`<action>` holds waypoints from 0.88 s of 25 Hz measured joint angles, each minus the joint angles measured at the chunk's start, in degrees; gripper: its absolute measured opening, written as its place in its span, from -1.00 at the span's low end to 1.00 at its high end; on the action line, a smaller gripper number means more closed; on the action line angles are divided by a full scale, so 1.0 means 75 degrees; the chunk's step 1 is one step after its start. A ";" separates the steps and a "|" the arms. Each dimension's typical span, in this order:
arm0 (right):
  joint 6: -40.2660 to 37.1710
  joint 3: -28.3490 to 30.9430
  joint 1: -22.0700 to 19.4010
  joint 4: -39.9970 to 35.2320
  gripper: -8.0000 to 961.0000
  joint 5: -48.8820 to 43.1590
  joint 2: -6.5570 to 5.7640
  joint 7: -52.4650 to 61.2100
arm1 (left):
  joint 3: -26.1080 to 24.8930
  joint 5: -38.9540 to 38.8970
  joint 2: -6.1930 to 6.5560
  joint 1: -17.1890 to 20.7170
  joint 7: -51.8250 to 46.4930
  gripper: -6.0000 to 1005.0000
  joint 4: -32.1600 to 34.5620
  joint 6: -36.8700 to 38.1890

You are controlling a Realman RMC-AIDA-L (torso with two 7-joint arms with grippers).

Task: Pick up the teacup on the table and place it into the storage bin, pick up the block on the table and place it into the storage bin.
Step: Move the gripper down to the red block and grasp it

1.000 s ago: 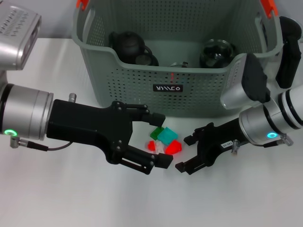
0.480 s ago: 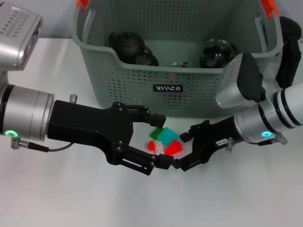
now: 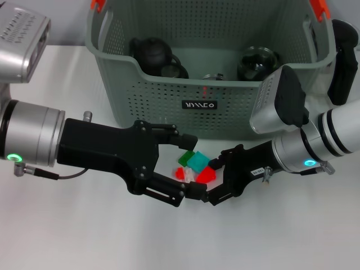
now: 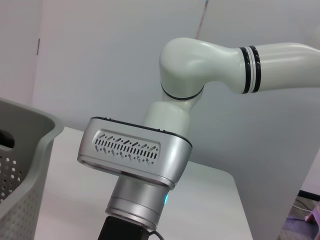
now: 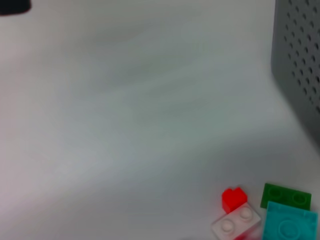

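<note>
Jaws are held wide on both the left gripper [image 3: 188, 166] and the right gripper [image 3: 216, 175], flanking the block [image 3: 195, 168] (a small coloured cluster) on the worktop [image 3: 84, 236] just before the storage bin [image 3: 169, 107], presumably for grasping.

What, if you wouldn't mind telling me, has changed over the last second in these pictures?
The right gripper has moved in toward its left, and its open fingers now reach the blocks on the table. Nothing has been grasped yet. The left gripper, the blocks and the storage bin have stayed put.
</note>
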 joint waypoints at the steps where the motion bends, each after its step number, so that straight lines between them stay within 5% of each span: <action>1: 0.0001 -0.0001 -0.0001 0.0005 0.89 0.0014 0.0000 -0.0002 | 0.0000 0.0000 0.0000 -0.0001 0.0000 0.89 0.0000 -0.0003; 22: -0.0840 -0.0082 0.0014 -0.0020 0.89 0.0073 -0.0027 -0.0029 | -0.0175 0.0001 0.0000 -0.0014 0.0000 0.89 0.0002 -0.0008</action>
